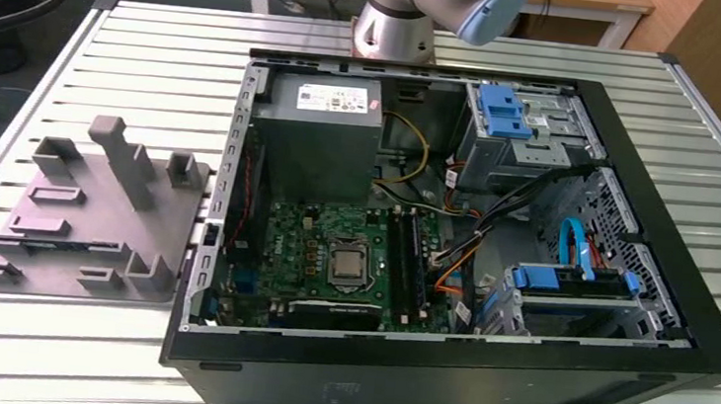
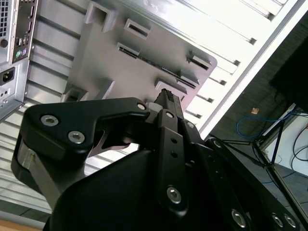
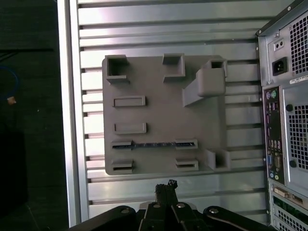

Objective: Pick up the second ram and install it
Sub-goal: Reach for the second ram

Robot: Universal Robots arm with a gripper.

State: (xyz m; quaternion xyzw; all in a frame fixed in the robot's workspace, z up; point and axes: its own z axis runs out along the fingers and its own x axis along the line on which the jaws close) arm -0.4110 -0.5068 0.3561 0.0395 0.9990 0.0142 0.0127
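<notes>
Second ram (image 3: 154, 144) sits in the grey holder plate (image 3: 159, 96), apparently on edge, bridging two slotted blocks. The plate lies on the desk (image 3: 168, 29) beside the open PC case (image 1: 450, 369). Jaws hover above, pointed just off the plate's edge and clear of the stick. They look pressed together with nothing between.

Risks as I judge them:
- Shut jaws would strike the stick's top edge instead of straddling it.
- An off-centre pinch could tilt the stick and bind it in the blocks, maybe dragging the plate up.
- A skewed grip could miss the motherboard slots (image 1: 411, 257) and stress the board.
</notes>
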